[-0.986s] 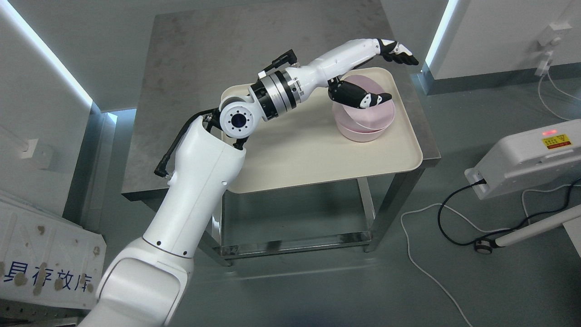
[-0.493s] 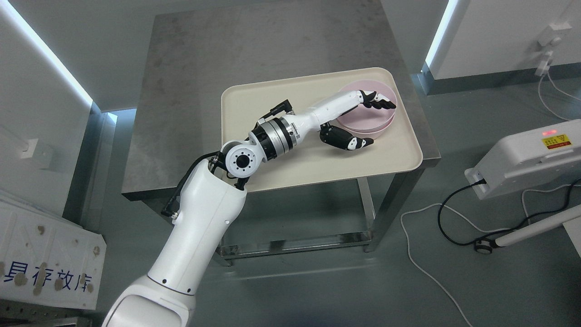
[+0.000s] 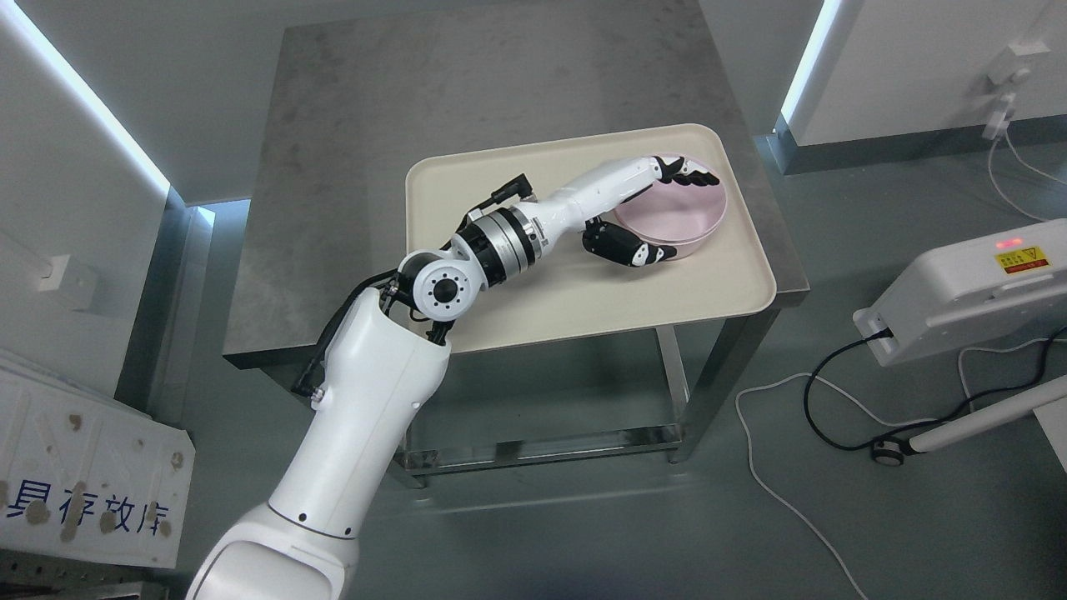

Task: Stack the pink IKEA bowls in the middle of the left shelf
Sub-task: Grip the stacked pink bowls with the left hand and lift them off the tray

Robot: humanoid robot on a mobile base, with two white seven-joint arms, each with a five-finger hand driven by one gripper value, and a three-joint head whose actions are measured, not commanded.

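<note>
Reaching across the cream tray (image 3: 533, 317) on the desk (image 3: 358, 108), the left hand (image 3: 658, 208) straddles the pink bowls (image 3: 679, 212), thumb and fingers spread at the rim, apparently not gripping.

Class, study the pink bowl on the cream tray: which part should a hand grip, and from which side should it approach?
Grip the pink bowl by its thin upright rim, coming from above. It sits open side up near the tray's far right corner, and the left hand already straddles the rim on the near-left side.
</note>
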